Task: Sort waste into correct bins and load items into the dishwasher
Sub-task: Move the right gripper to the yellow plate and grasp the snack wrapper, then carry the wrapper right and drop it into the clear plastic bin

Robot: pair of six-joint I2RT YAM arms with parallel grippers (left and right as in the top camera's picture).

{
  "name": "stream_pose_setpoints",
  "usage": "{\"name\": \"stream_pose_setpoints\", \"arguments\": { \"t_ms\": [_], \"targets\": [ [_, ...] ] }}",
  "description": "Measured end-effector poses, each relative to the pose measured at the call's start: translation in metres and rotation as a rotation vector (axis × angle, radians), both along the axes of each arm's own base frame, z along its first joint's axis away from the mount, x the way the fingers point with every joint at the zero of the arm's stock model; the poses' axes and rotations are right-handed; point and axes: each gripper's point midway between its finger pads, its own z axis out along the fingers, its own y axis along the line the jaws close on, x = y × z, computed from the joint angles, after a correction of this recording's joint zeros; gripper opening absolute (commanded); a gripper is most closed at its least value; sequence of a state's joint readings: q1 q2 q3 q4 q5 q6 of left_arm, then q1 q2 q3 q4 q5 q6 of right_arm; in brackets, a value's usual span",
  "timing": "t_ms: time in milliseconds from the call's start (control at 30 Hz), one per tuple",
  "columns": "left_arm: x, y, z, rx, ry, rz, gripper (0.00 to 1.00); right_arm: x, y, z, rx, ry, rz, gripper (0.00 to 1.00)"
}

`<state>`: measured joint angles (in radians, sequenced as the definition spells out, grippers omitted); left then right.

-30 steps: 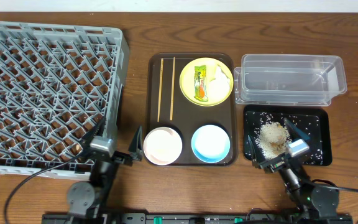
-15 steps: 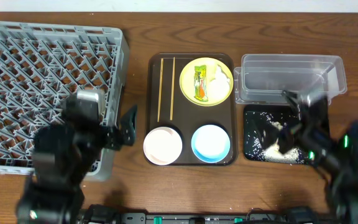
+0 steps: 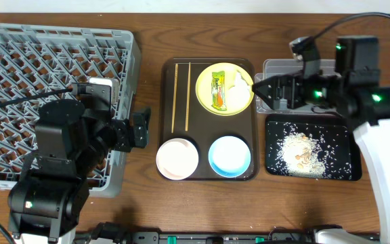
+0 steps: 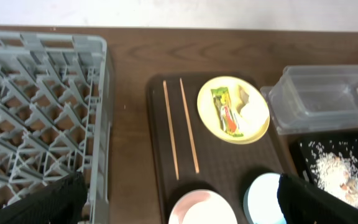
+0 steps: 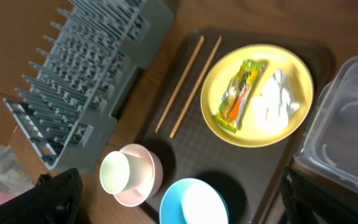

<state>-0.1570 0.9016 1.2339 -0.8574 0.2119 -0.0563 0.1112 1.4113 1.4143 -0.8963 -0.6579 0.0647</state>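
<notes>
The yellow plate sits at the back right of the brown tray and carries the snack wrapper and the white tissue. The chopsticks lie to its left. The pink bowl and the blue bowl stand at the tray's front. The grey dish rack is at the left. The clear tub is at the right, mostly under my right arm. My left gripper is open and empty beside the rack's right wall. My right gripper is open and empty between the plate and the tub.
The dark brown serving tray holds the dishes in the middle. A black tray with scattered rice lies in front of the tub. In the left wrist view the tub and the plate show ahead.
Both arms have risen from the table's front edge. The left now hangs by the rack's right side. The right has moved back over the tub.
</notes>
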Motion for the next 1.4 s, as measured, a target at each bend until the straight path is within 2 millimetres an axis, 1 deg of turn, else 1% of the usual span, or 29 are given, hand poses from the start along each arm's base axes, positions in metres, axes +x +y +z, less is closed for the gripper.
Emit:
{"name": "stream_pose_setpoints", "arguments": {
  "t_ms": [100, 200, 267, 333, 367, 400, 467, 533, 600, 633, 700, 733, 800, 867, 1000, 1033, 1067, 1100, 1133, 1200, 1300, 1367, 1400],
  "targets": [
    [-0.004, 0.001, -0.005, 0.004, 0.025, 0.0, 0.98, 0.003, 0.017, -0.025, -0.056, 0.066, 0.01, 0.99],
    [-0.004, 0.001, -0.006, 0.005, 0.031, 0.0, 0.98, 0.004, 0.04, -0.059, -0.203, 0.095, 0.024, 0.99],
    [-0.005, 0.001, -0.006, 0.005, 0.032, 0.0, 0.98, 0.007, 0.056, -0.08, -0.308, 0.081, 0.032, 0.99],
    [-0.005, 0.001, -0.006, 0.005, 0.033, 0.0, 0.98, 0.015, 0.07, -0.098, -0.393, 0.049, 0.033, 0.89],
    [-0.005, 0.001, -0.006, 0.005, 0.032, 0.0, 0.98, 0.019, 0.076, -0.104, -0.418, 0.032, 0.033, 0.76],
    [-0.005, 0.001, -0.006, 0.005, 0.032, 0.0, 0.98, 0.024, 0.081, -0.111, -0.446, 0.018, 0.024, 0.71],
    [-0.005, 0.001, -0.007, 0.005, 0.034, 0.0, 0.98, 0.042, 0.089, -0.124, -0.476, -0.027, -0.006, 0.7],
    [-0.005, 0.001, -0.006, 0.005, 0.032, 0.0, 0.98, 0.055, 0.094, -0.136, -0.487, -0.044, -0.03, 0.67],
    [-0.005, 0.001, -0.006, 0.005, 0.032, 0.0, 0.98, 0.067, 0.097, -0.152, -0.496, -0.04, -0.057, 0.65],
    [-0.005, 0.001, -0.007, 0.005, 0.033, 0.0, 0.98, 0.071, 0.099, -0.163, -0.499, -0.033, -0.065, 0.62],
    [-0.005, 0.001, -0.006, 0.005, 0.032, 0.0, 0.98, 0.076, 0.101, -0.181, -0.505, -0.014, -0.068, 0.52],
    [-0.005, 0.001, -0.006, 0.005, 0.032, 0.0, 0.98, 0.078, 0.103, -0.189, -0.504, -0.004, -0.074, 0.5],
    [-0.005, 0.001, -0.006, 0.005, 0.032, 0.0, 0.98, 0.083, 0.106, -0.202, -0.503, 0.002, -0.079, 0.53],
    [-0.005, 0.001, -0.006, 0.005, 0.032, 0.0, 0.98, 0.089, 0.108, -0.214, -0.502, 0.004, -0.091, 0.53],
    [-0.005, 0.001, -0.006, 0.005, 0.033, 0.0, 0.98, 0.094, 0.106, -0.243, -0.519, 0.038, -0.133, 0.49],
    [-0.005, 0.001, -0.006, 0.005, 0.033, 0.0, 0.98, 0.095, 0.105, -0.251, -0.526, 0.048, -0.139, 0.45],
    [-0.005, 0.001, -0.007, 0.005, 0.033, 0.0, 0.98, 0.095, 0.104, -0.257, -0.53, 0.056, -0.143, 0.39],
    [-0.005, 0.001, -0.006, 0.005, 0.032, 0.0, 0.98, 0.094, 0.103, -0.262, -0.536, 0.066, -0.147, 0.2],
    [-0.005, 0.001, -0.006, 0.005, 0.032, 0.0, 0.98, 0.096, 0.103, -0.263, -0.534, 0.065, -0.159, 0.01],
    [-0.005, 0.001, -0.006, 0.005, 0.032, 0.0, 0.98, 0.096, 0.103, -0.262, -0.534, 0.069, -0.157, 0.01],
    [-0.005, 0.001, -0.006, 0.005, 0.032, 0.0, 0.98, 0.086, 0.097, -0.261, -0.556, 0.106, -0.152, 0.01],
    [-0.005, 0.001, -0.006, 0.005, 0.033, 0.0, 0.98, 0.082, 0.093, -0.25, -0.553, 0.115, -0.152, 0.01],
    [-0.005, 0.001, -0.006, 0.005, 0.032, 0.0, 0.98, 0.083, 0.092, -0.236, -0.539, 0.101, -0.159, 0.01]
  ]
}}
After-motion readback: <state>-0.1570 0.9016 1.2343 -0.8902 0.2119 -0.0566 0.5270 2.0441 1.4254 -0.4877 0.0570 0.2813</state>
